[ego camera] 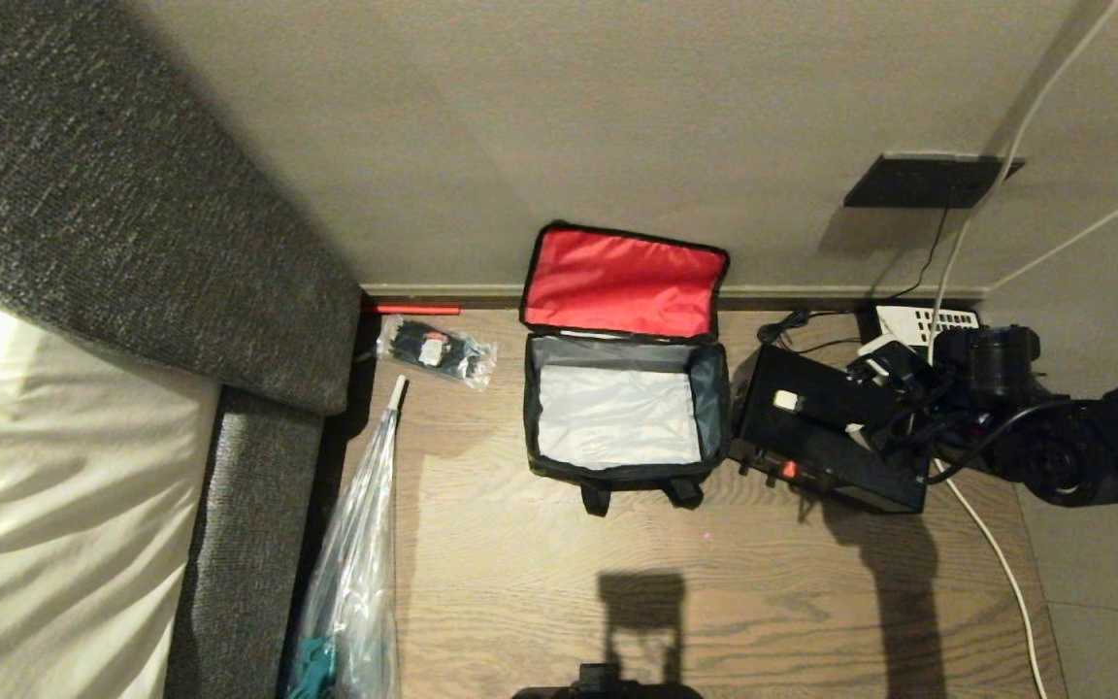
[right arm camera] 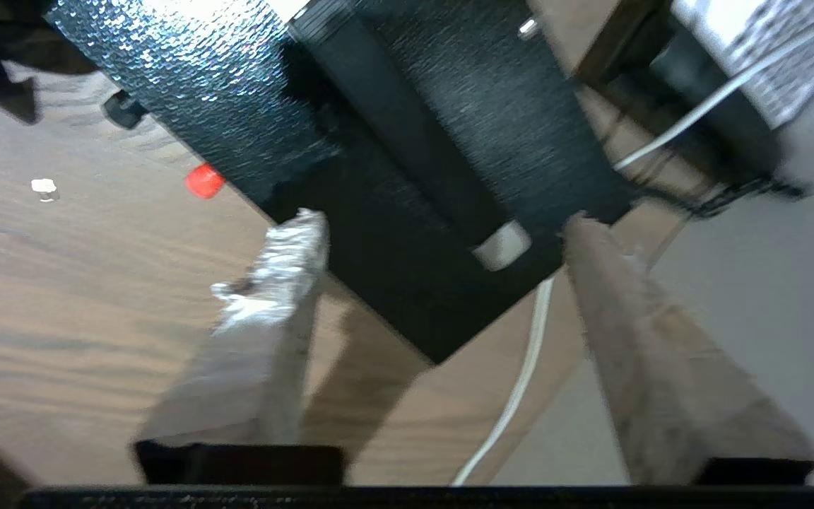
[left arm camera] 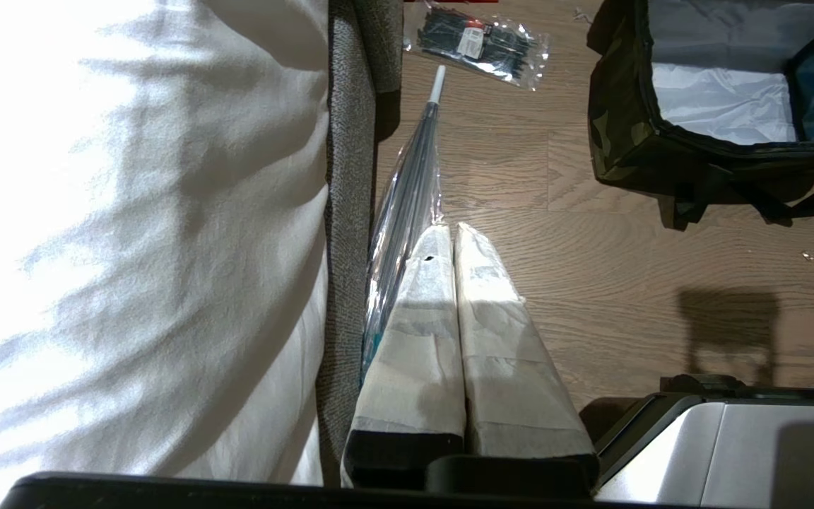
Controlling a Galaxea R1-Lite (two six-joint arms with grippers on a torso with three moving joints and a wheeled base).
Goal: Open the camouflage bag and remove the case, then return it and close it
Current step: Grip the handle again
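The camouflage bag (ego camera: 617, 474) stands open on the wood floor, its red-lined lid (ego camera: 622, 282) flipped back against the wall. Its interior shows only pale lining. Its camouflage side also shows in the left wrist view (left arm camera: 615, 127). The black textured case (ego camera: 811, 437) lies on the floor just right of the bag, with a red button on its front. My right gripper (ego camera: 870, 388) reaches over the case from the right. In its wrist view it is open (right arm camera: 439, 226), one taped finger on either side of the case's (right arm camera: 393, 233) end corner. My left gripper (left arm camera: 451, 232) is shut and empty, parked near the sofa edge.
A grey sofa (ego camera: 132, 223) with a white sheet fills the left. A wrapped umbrella (ego camera: 365, 544) and a packet of black ties (ego camera: 435, 351) lie beside it. A white cable (ego camera: 996, 563), a keypad telephone (ego camera: 928, 320) and a black wall plate (ego camera: 928, 182) are on the right.
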